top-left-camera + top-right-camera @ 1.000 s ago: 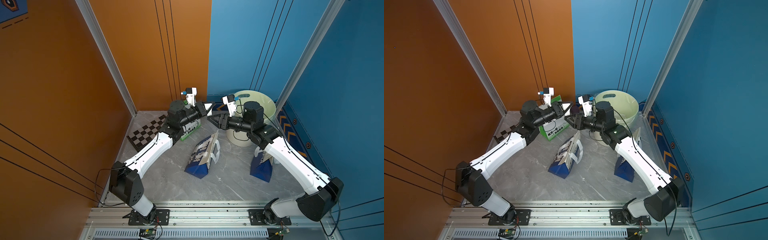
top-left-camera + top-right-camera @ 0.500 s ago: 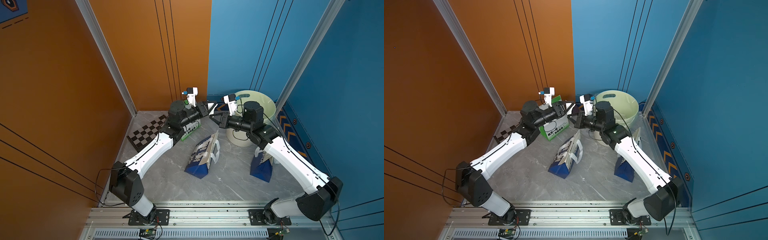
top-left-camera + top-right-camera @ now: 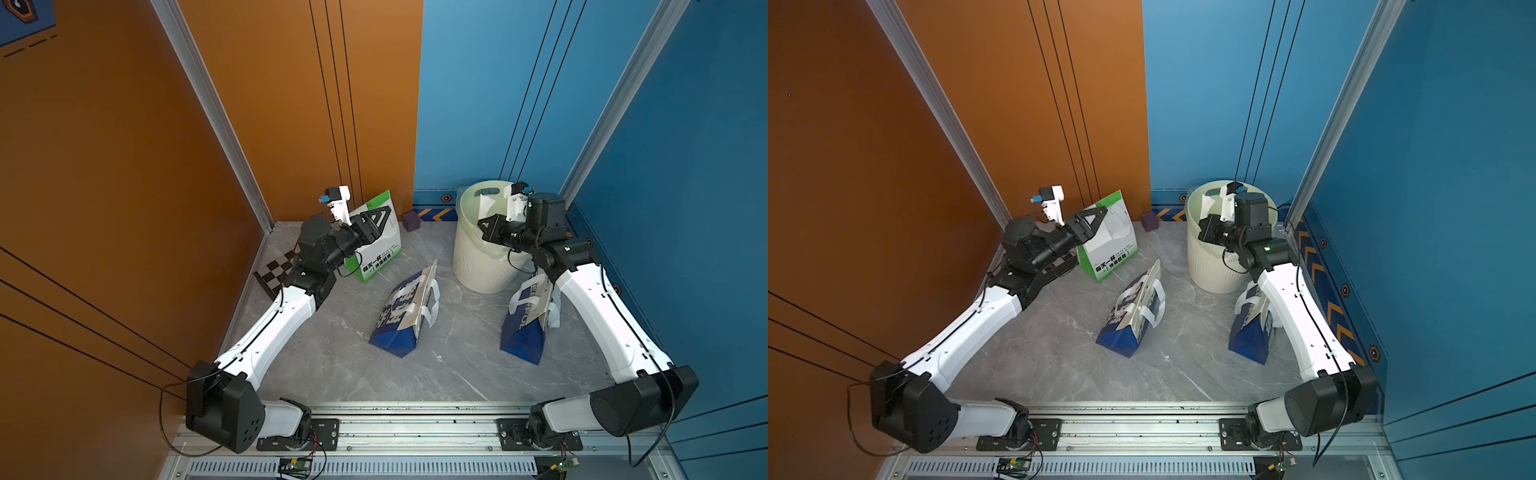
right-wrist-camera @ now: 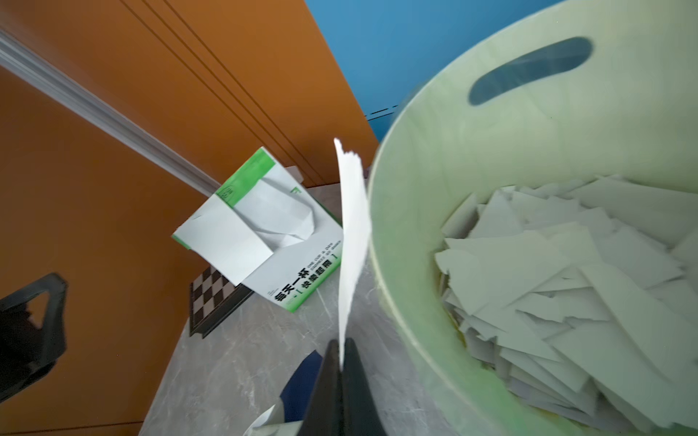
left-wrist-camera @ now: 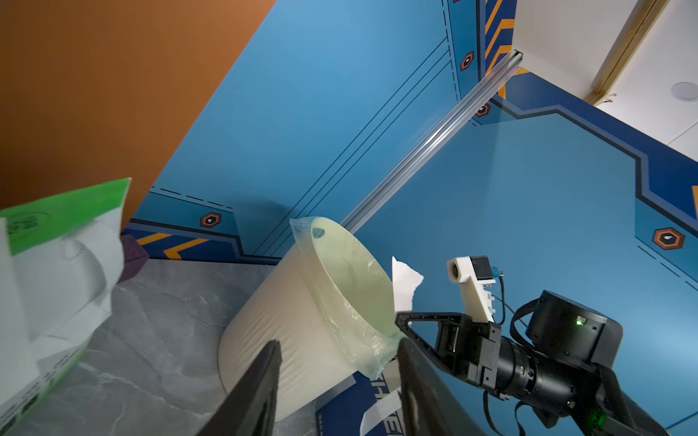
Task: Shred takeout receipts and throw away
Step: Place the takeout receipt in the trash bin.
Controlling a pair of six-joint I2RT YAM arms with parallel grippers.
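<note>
My right gripper [image 4: 342, 351] is shut on a torn white piece of takeout receipt [image 4: 353, 234], which stands up from the jaws just outside the rim of the pale green bin [image 4: 396, 264]. Both top views show that piece [image 3: 485, 205] [image 3: 1206, 203] over the bin's near-left rim, above the right gripper [image 3: 482, 224]. Several white paper shreds [image 4: 566, 283] lie inside the bin. My left gripper [image 5: 336, 362] is open with nothing between its fingers; it hovers in front of the green-and-white bag [image 3: 376, 245], pointing toward the bin [image 5: 287, 321].
Two blue-and-white bags lie on the grey floor, one in the middle [image 3: 403, 320] and one under the right forearm [image 3: 525, 328]. A purple cube [image 3: 411, 220] sits by the back wall. A checkerboard [image 3: 276, 270] lies under the left arm.
The grippers met mid-table over the paper, then parted. The left one opened and drew back toward the green bag. The right one shut on the piece and swung it to the bin.
</note>
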